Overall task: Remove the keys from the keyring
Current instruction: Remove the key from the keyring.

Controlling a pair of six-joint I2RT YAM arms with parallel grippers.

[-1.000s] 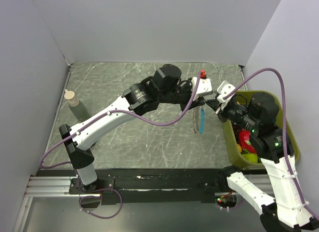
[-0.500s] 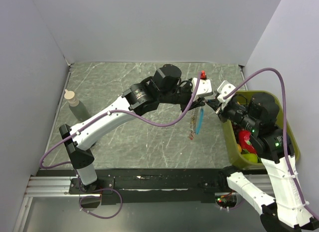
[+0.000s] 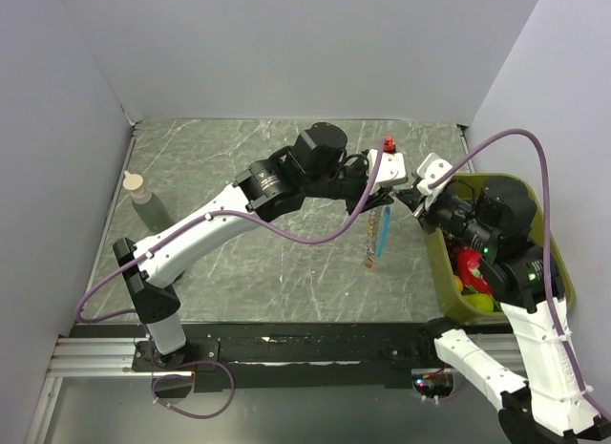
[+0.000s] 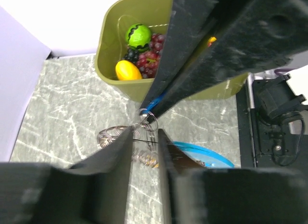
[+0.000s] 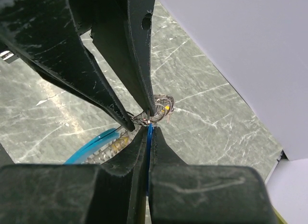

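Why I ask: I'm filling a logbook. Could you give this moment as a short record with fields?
left pincer: fingers apart around the silvery-grey wire keyring; grip unclear
right pincer: shut on the blue key
keyring: hangs from the two pincers, strip alongside
olive-green plastic bin: by the right arm, fruit inside

Right hand (image 5: 149,129) clamping blue key (image 5: 149,139), keyring (image 5: 157,108) at tips
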